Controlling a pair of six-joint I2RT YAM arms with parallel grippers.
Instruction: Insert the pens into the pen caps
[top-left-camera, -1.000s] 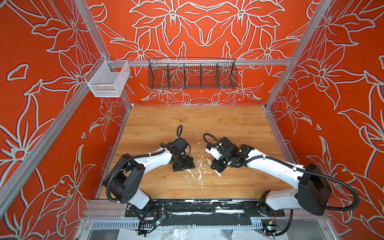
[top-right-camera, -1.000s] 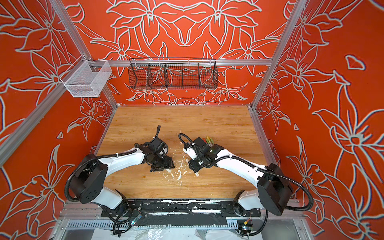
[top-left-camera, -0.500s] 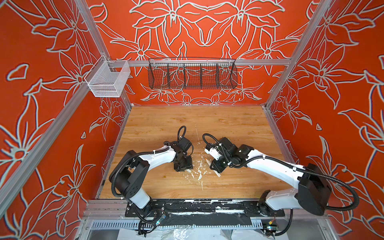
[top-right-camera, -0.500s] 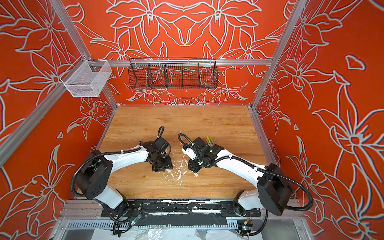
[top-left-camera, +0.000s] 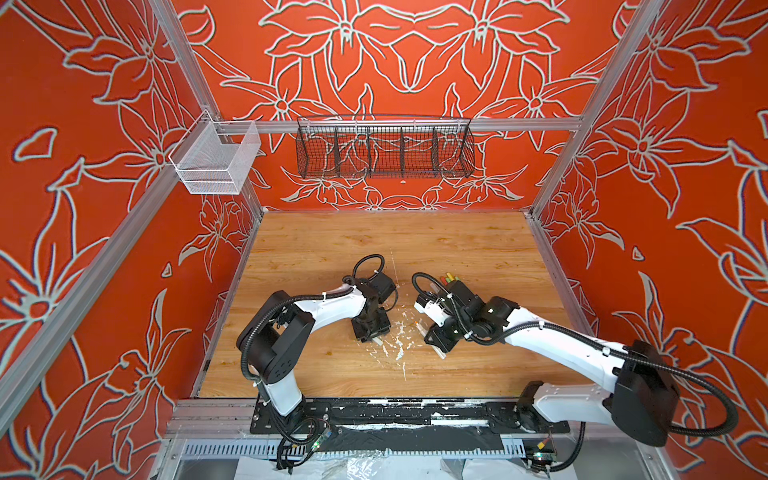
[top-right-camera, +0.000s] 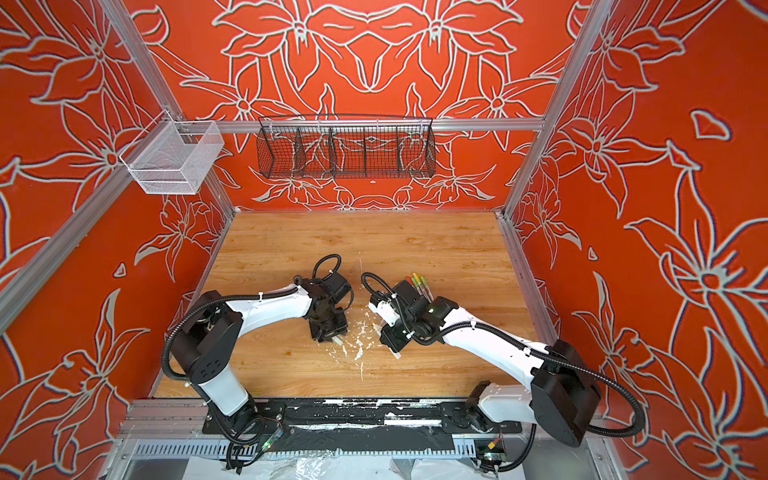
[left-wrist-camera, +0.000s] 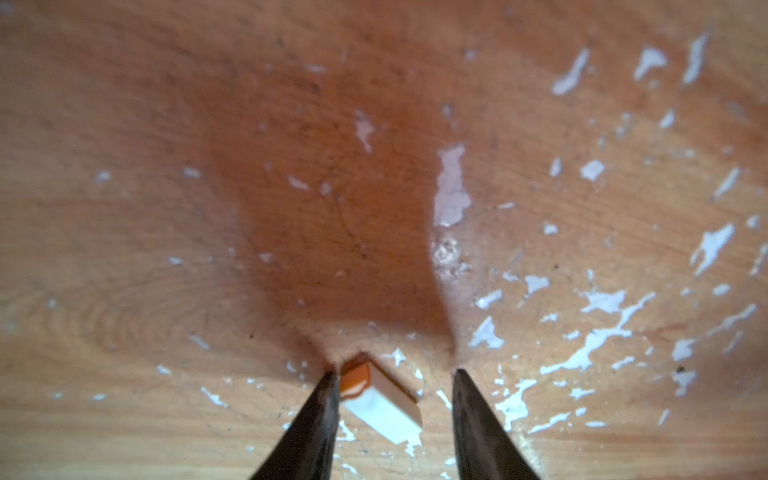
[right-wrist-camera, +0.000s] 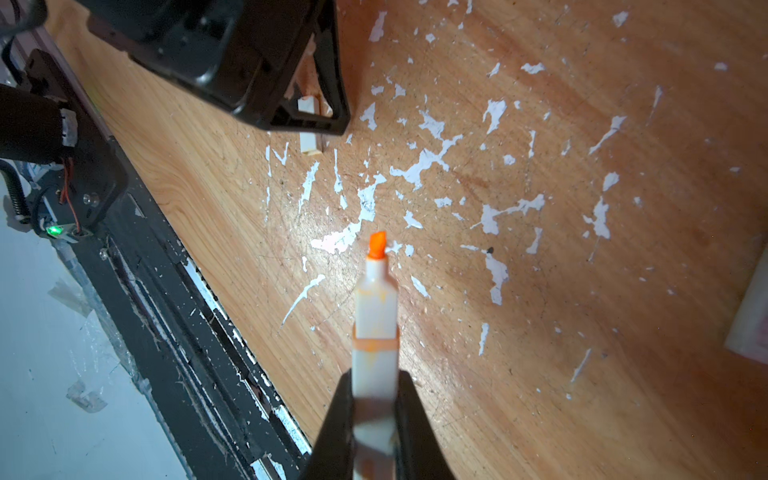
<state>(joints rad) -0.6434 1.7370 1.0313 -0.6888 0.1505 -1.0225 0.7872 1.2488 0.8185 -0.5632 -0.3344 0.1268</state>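
The cap (left-wrist-camera: 380, 399) is a small, light piece of hard plastic. I think its smooth flat sides will slip or turn if you press it near one end only. Take it across the two flat sides, near the middle, and leave the mouth free for the pen. It is short and boxy, white outside and orange at one end. It lies flat on the table (top-left-camera: 374, 249) among white flecks (right-wrist-camera: 428, 162).

The left gripper (left-wrist-camera: 393, 372) stands spread around it. One jaw is right at the orange end and the opposite jaw is apart from it, so nothing is pinched yet.

The pen (right-wrist-camera: 374, 316) should also be light and stiff. It has a white barrel, an orange ring and a soft orange wedge tip. This tip may bend or leave ink, so guide it straight.

The right gripper (right-wrist-camera: 374, 376) is pressed together on the barrel and holds the pen over the table, near the cap but apart from it. Some other pens (top-right-camera: 419, 282) lie behind the right arm (top-right-camera: 478, 332).
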